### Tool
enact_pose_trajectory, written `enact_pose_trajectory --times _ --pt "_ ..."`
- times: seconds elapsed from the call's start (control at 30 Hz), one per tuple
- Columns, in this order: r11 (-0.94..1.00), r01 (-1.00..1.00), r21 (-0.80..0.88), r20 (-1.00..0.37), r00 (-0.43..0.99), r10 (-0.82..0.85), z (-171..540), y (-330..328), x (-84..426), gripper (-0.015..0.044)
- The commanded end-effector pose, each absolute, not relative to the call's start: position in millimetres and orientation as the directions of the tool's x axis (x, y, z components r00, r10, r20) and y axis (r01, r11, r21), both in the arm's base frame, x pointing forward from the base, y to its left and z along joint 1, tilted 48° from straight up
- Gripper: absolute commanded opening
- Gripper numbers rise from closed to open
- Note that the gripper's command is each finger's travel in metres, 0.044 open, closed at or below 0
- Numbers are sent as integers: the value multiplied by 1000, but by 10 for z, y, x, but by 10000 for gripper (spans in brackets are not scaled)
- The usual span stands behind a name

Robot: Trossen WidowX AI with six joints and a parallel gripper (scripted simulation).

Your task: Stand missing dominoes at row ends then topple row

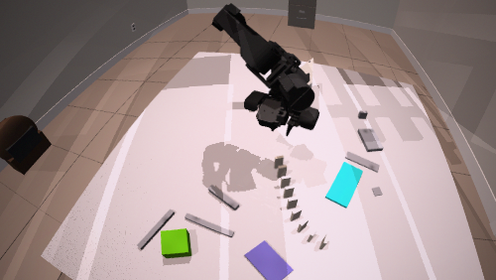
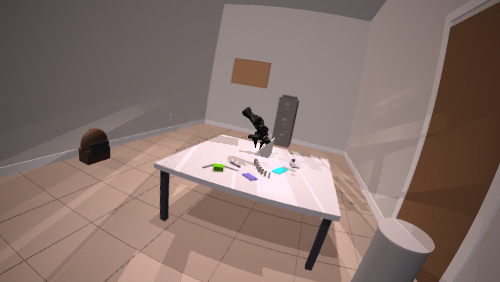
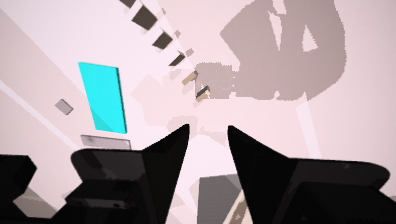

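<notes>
A slightly curved row of several small dominoes stands on the white table (image 1: pixel 149 174) (image 2: pixel 300 195). The row's back-end domino (image 1: pixel 279 162) (image 3: pixel 202 94) stands upright beside its neighbour (image 1: pixel 282 171) (image 3: pixel 190 78), with a gap between them. The front-end domino (image 1: pixel 323 243) looks upright, seen nearly edge-on. My gripper (image 1: pixel 281 130) (image 2: pixel 258 147) (image 3: pixel 208 128) is partly open and empty. It hangs above the table, behind the back end of the row and apart from it. I see no loose domino lying about.
A cyan slab (image 1: pixel 344 185) (image 2: pixel 280 170) (image 3: pixel 104 99) lies right of the row in the top view. A purple slab (image 1: pixel 268 260) (image 2: pixel 249 176) lies near its front end. A green block (image 1: pixel 175 242) (image 2: pixel 218 167) and several grey bars lie left. A grey box (image 1: pixel 370 139) lies at the back right.
</notes>
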State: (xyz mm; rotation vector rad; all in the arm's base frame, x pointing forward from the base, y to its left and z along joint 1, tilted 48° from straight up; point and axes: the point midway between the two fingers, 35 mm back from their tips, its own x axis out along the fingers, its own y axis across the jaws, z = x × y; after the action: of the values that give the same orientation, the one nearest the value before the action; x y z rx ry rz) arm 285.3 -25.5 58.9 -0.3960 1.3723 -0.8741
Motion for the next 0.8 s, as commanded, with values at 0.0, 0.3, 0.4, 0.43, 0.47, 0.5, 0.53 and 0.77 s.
enact_pose_trajectory --times 0.0,0.3,0.4,0.43,0.47,0.5,0.53,0.77 --pt "385 794 -470 -672 -39 -739 485 -475 2697 99" --pt "217 930 -296 -670 -40 -741 431 -567 2617 0" --pt "217 930 -296 -670 -40 -741 431 -567 2617 0" --pt "217 930 -296 -670 -40 -741 431 -567 2617 0" --pt "217 930 -296 -670 -40 -741 431 -567 2617 0" --pt "217 930 -296 -670 -40 -741 431 -567 2617 0" --pt "217 930 -296 -670 -40 -741 431 -567 2617 0" --pt "217 930 -296 -670 -40 -741 431 -567 2617 0"
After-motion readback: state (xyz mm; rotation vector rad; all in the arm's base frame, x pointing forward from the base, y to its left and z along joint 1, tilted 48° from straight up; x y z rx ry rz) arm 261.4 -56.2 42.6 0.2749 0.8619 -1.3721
